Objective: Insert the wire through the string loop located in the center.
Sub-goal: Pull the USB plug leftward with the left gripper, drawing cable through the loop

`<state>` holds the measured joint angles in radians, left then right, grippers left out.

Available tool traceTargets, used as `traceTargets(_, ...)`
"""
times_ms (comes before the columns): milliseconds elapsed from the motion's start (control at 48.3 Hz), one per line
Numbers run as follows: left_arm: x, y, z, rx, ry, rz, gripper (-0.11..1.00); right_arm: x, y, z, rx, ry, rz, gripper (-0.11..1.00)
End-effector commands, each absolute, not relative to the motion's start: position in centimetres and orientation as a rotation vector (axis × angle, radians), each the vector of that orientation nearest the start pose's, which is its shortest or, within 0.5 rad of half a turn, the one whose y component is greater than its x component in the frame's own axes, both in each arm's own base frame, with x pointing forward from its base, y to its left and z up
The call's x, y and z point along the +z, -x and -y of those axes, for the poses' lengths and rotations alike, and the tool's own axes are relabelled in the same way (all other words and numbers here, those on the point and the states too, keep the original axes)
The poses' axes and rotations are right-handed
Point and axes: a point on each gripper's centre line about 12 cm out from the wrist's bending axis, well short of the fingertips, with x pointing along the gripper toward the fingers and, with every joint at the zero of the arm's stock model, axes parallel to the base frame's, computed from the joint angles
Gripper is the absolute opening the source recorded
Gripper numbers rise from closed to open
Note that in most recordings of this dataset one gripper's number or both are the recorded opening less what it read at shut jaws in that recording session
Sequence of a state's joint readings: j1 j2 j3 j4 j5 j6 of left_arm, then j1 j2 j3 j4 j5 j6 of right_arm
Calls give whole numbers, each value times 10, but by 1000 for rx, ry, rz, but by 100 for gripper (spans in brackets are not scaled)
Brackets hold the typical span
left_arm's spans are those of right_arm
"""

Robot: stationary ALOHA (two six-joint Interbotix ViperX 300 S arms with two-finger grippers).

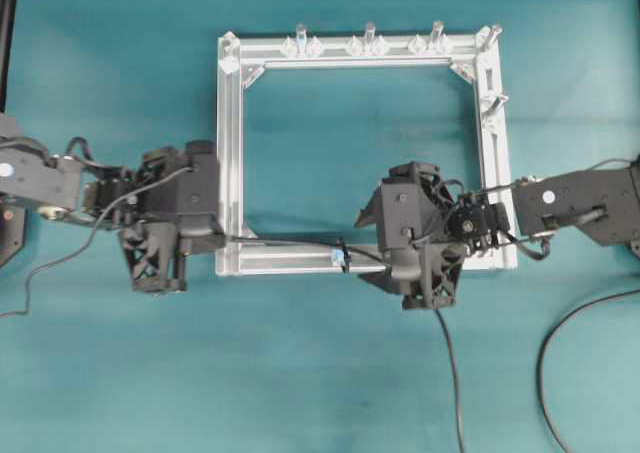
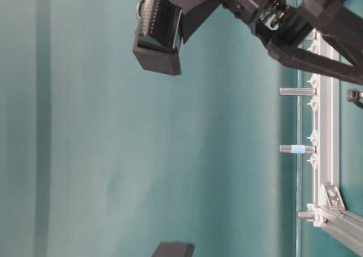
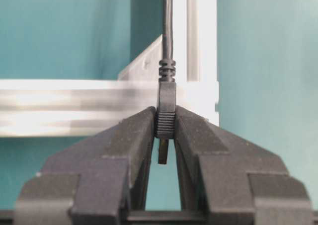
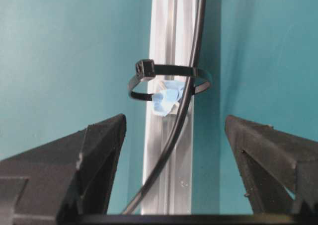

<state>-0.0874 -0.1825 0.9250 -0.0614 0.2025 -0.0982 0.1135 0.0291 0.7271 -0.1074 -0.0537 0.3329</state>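
left claw (image 3: 164, 130) clenches the wire (image 3: 167, 26) at its plug, beside the aluminium frame (image 1: 230, 153). wire runs through the string loop (image 4: 169, 81) on the frame; right claw (image 4: 174, 150) released nearby.

A robotics lab bench is being shown: teal table cover (image 1: 120, 353), aluminium test frame (image 1: 230, 153), two arms being run.

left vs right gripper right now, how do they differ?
The left gripper is shut on the wire, pinching its plug end between the fingers; the right gripper is wide open and holds nothing. The left sits at the frame corner, the right faces the string loop, which the wire already passes through. Both are black and hover along the frame's near rail.
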Motion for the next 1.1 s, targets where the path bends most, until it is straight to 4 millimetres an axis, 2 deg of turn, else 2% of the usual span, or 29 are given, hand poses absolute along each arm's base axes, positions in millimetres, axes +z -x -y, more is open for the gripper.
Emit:
traceTargets(0,143,-286,28,-13,137,-919,14,158,-377,-45,43,-180,-671,82)
traceTargets(332,143,-260,31,-4,184,-919,14,158,-377,-45,44,-180,-672,82)
traceTargets(705,141,-262,33,-5,187,-926,14,158,-377,-45,44,-180,-672,82)
traceTargets(974,120,-255,38,-6,185,-998,14,158,-377,-45,44,-180,-672,82)
traceTargets(1077,114,-258,40,-7,183,-1009,14,158,-377,-45,43,-180,-674,82)
